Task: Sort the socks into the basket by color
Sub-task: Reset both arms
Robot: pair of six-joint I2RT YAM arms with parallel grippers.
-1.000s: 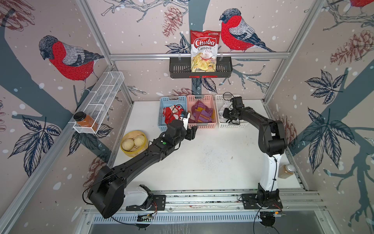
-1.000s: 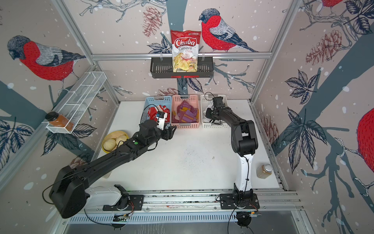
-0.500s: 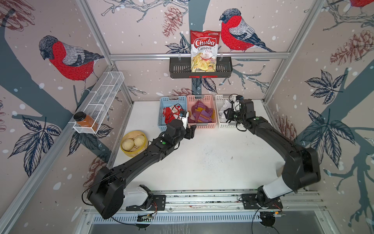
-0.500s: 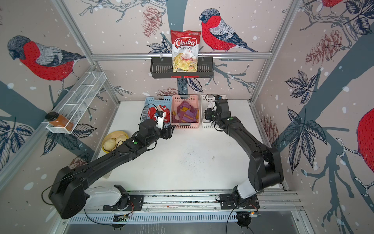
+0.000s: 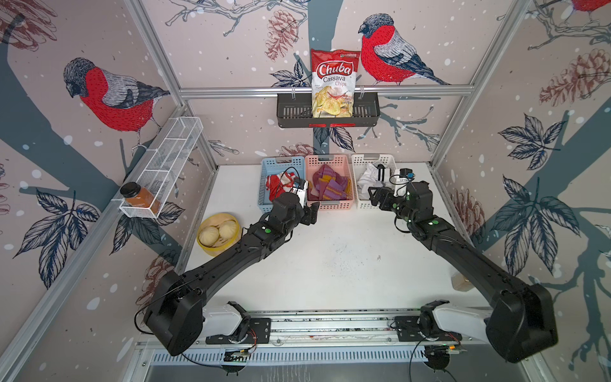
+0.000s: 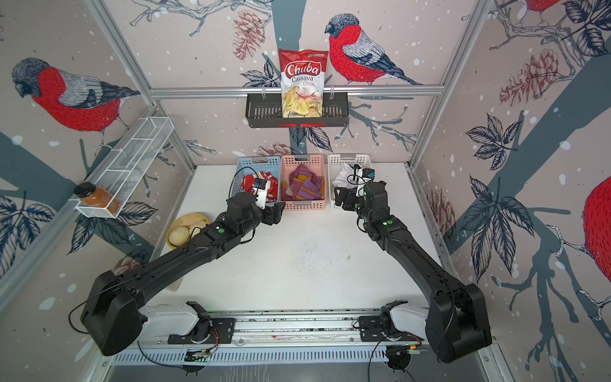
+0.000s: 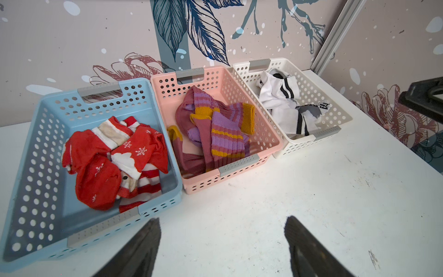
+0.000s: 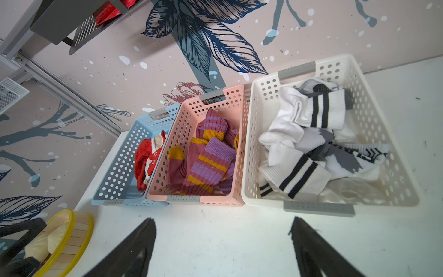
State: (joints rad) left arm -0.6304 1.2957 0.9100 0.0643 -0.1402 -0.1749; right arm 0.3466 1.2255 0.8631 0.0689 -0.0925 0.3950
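1. Base. Both arms are mounted on the rail (image 5: 330, 322) at the near edge of the white surface (image 5: 330, 264) and reach toward the back wall.

2. Mid-surface. No sock lies on the open surface in either top view. A yellow steamer (image 5: 215, 253) holding pale buns stands at the left edge. A small bottle (image 5: 461, 282) stands at the right edge, partly hidden by the right arm.

3. Left pincer (image 7: 222, 218). The fingers are spread wide with nothing between them. It is just in front of the near corners where the blue and pink baskets meet.

4. Right pincer (image 8: 223, 218). The fingers are spread wide and hold nothing. It is just in front of the white basket, near the front corner beside the pink basket.

5. Baskets. Three stand side by side against the back wall, touching or nearly so.
- Blue basket (image 7: 48, 144), left: the red-and-white socks (image 7: 107, 156), with snowflakes and stripes, lie in a heap.
- Pink basket (image 7: 230, 91), middle: the maroon-purple socks (image 7: 223, 136) with mustard bands.
- White basket (image 7: 335, 112), right: the white socks (image 8: 299, 148) with black stripes.

6. Walls. A black shelf (image 5: 291, 112) on the back wall holds a chips bag (image 5: 334, 82), upright. A wire shelf (image 5: 172, 148) on the left wall holds a jar (image 5: 139, 196) at its near end.
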